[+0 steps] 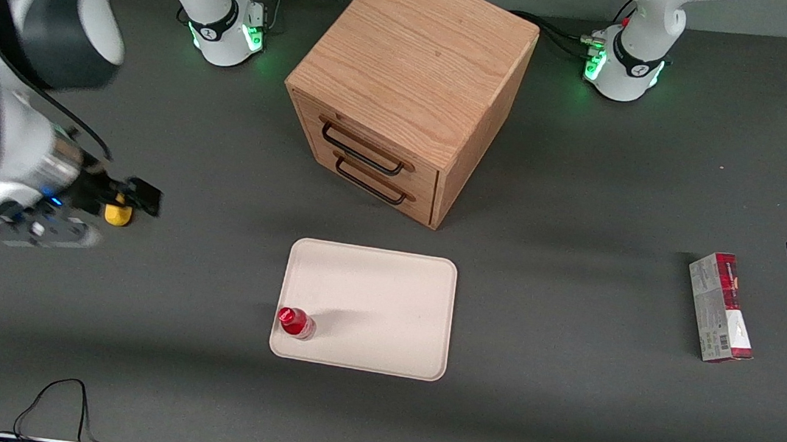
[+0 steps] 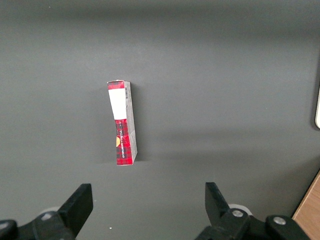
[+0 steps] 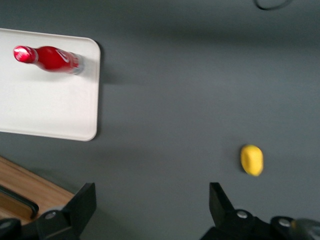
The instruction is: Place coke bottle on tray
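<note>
The coke bottle (image 1: 295,322), small and red with a red cap, stands upright on the cream tray (image 1: 384,301). It is at the tray corner nearest the front camera, toward the working arm's end. The right wrist view shows the bottle (image 3: 50,58) on the tray (image 3: 45,110) close to its rim. My right gripper (image 1: 129,200) is open and empty. It hangs above the table well off the tray, toward the working arm's end, close to a small yellow object. In the right wrist view the gripper (image 3: 150,200) has only bare table between its fingers.
A wooden drawer box (image 1: 409,82) stands farther from the front camera than the tray; its edge shows in the right wrist view (image 3: 20,185). A small yellow object (image 1: 117,215) (image 3: 251,160) lies by the gripper. A red-and-grey carton (image 1: 721,306) (image 2: 122,122) lies toward the parked arm's end.
</note>
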